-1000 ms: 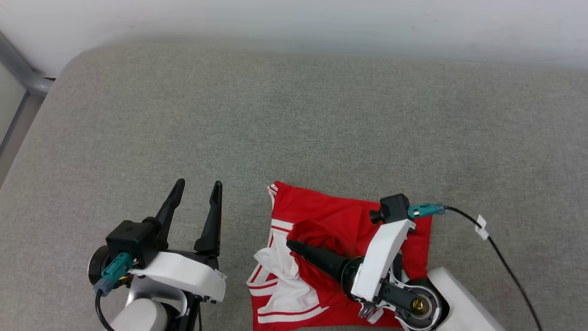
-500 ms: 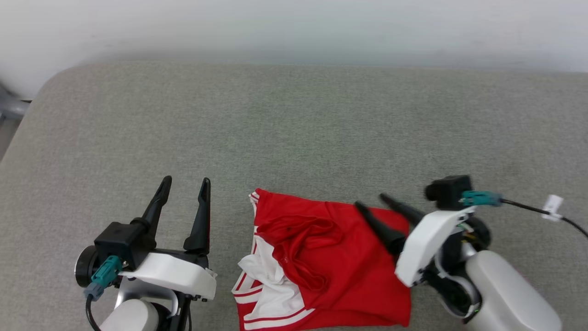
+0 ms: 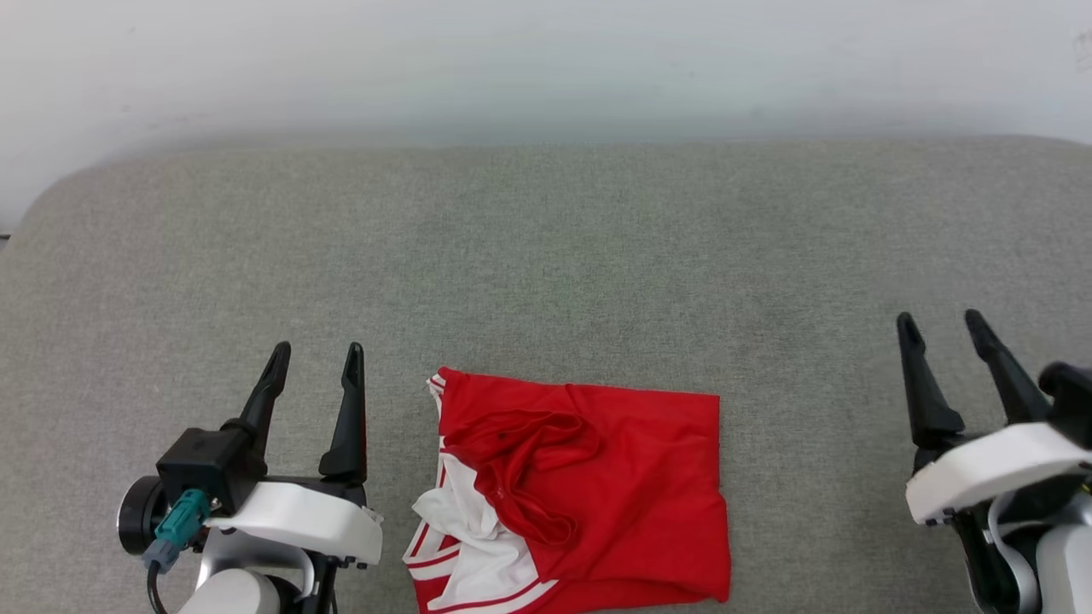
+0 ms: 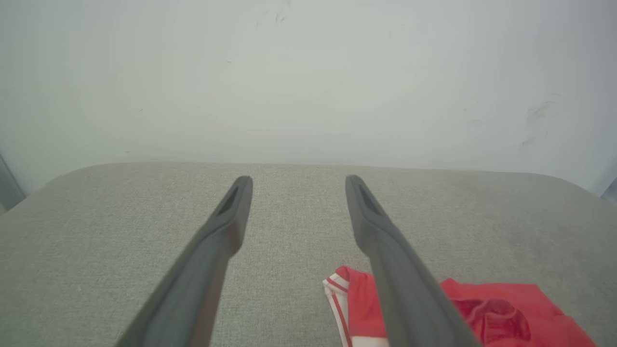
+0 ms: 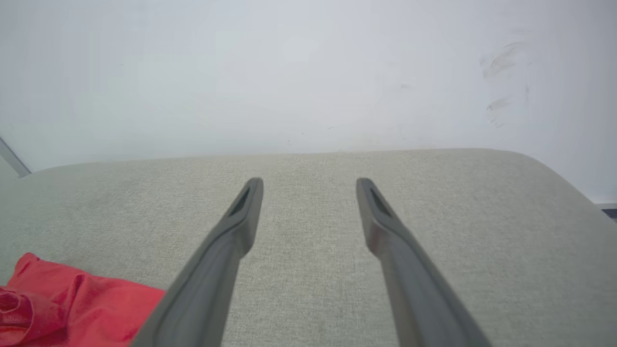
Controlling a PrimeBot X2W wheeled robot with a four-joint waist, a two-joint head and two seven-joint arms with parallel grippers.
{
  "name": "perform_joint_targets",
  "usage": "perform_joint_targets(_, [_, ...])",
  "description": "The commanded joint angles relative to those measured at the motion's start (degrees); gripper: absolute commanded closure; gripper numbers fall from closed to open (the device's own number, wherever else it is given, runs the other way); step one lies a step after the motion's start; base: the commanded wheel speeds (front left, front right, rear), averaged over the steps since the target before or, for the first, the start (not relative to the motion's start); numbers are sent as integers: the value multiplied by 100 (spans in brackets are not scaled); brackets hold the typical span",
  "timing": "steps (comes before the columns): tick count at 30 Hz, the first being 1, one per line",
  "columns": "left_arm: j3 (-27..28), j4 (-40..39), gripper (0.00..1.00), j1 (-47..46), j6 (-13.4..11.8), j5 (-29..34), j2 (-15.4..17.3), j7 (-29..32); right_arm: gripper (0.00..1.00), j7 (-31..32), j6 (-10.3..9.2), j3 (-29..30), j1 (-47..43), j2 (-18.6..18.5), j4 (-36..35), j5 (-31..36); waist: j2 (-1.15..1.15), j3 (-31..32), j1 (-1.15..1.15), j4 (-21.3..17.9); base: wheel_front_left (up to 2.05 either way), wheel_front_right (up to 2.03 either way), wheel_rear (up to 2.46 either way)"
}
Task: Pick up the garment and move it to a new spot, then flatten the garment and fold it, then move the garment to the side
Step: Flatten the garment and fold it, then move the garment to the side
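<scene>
— What differs from a second ago?
— The right gripper lay across the shirt then. Now it stands well off to the shirt's right, fingers spread wide and empty. The head camera has shifted too.
— And the left gripper?
— Same pose as before: spread wide, holding nothing, just left of the shirt.
— The surface?
— A grey fabric cushion. The shirt lies on its near part, folded roughly square, between the grippers and touching neither. A pale wall rises behind.
</scene>
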State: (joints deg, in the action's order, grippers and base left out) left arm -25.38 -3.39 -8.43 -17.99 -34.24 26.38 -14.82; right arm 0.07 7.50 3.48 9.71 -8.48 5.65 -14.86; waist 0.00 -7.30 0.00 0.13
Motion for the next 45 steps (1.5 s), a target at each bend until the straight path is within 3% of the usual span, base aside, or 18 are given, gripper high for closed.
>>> perform_joint_targets(1, [35,39,0,94,-21,50,-23,-30,0,-26,-3,114,-205,122,-282,136,0,66,0,-36,0,0,0])
perform_joint_targets(13, [265,167,0,560,-106,207,-183,-47,0,140,-4,9,-1177,451,-1437,528,0,480,0,-158,0,0,0])
perform_joint_targets(26, [422,207,0,697,-71,497,-287,-49,0,388,-4,-40,-1422,524,-1762,552,0,504,0,-110,0,0,0])
perform_joint_targets(31, [491,205,0,657,-21,530,-387,-45,0,516,-4,148,-1454,532,-1710,428,0,433,0,-66,0,0,0])
perform_joint_targets(40, [641,67,0,410,131,822,-698,-44,0,1182,-3,738,-1397,262,-869,-764,0,50,0,230,0,0,0])
perform_joint_targets(45, [714,45,0,273,289,976,-913,-44,0,1573,-3,642,-1178,99,-365,-1355,0,-244,0,481,0,0,0])
